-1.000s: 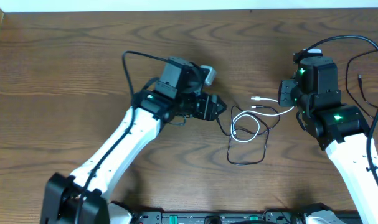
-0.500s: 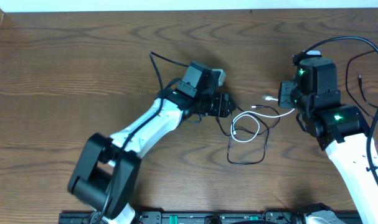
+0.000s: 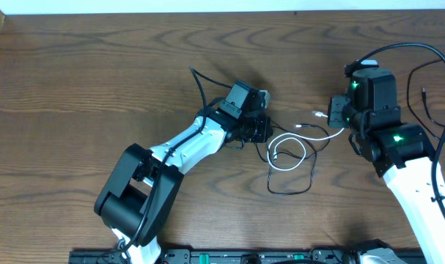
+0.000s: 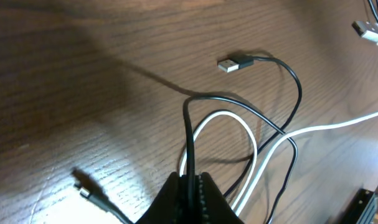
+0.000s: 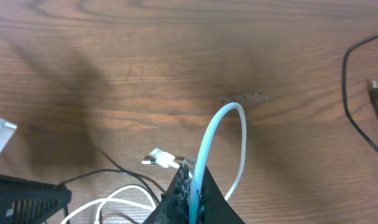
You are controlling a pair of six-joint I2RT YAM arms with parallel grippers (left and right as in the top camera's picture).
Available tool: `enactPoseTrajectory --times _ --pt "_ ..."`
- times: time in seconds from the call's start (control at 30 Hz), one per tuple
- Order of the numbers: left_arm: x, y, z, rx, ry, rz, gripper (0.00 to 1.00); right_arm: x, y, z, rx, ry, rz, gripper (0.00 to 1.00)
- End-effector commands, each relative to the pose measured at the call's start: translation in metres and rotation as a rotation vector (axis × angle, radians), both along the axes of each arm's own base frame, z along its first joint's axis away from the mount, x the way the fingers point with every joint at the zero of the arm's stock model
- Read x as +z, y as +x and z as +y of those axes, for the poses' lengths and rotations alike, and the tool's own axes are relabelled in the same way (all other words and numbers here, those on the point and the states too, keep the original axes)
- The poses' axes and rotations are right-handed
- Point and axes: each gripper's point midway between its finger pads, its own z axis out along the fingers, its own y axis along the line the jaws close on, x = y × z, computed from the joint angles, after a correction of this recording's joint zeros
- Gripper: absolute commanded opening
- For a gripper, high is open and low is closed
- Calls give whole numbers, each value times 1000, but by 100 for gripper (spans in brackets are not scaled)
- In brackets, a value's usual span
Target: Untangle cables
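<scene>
The black cable (image 3: 292, 192) and the white cable (image 3: 292, 163) lie looped over each other on the wooden table between my arms. My left gripper (image 3: 262, 130) is at the loops' left side. In the left wrist view it (image 4: 192, 182) is shut on the black cable (image 4: 189, 134), which rises from the jaws and curves round to a silver plug (image 4: 229, 64). The white cable (image 4: 241, 124) loops beside it. My right gripper (image 3: 332, 114) is shut on the white cable (image 5: 229, 112), which arches up from the jaws (image 5: 193, 182). Its white plug (image 5: 160, 158) lies just to the left.
Another black cable with a plug end lies on the table at the far right, and also shows in the right wrist view (image 5: 354, 93). An arm wire (image 3: 200, 79) rises behind my left arm. A blurred dark plug end (image 4: 89, 191) lies left of the left jaws.
My left arm has reached right to the loops and its gripper has shut on the black cable. The white plug near the right gripper has shifted slightly right; the right arm has stayed put.
</scene>
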Motion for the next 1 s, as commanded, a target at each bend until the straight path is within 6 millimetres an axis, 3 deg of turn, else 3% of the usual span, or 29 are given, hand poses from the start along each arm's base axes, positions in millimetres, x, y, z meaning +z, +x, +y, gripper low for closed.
enactPoseTrajectory --times 0.0,0.13,0.27,0.43,0.63,0.87,0.97 --pt "-10 1 15 32 32 39 7 5 1 -20 -88 -73 -17 1" --pt "-19 5 47 90 84 102 7 12 -2 -66 -243 -212 -31 1" --pt "-28 7 91 155 139 185 7 33 -20 -149 -538 -414 -55 1" --pt "-35 12 145 276 168 281 7 42 -38 -224 -777 -376 -87 1" --pt "-36 15 173 351 172 326 8 23 -51 -262 -821 -171 -72 1" --pt "-36 13 169 339 175 327 7 8 -78 -306 -1016 -111 -57 1" --pt "-37 11 169 338 176 334 8 -8 -91 -326 -1133 -53 -45 1"
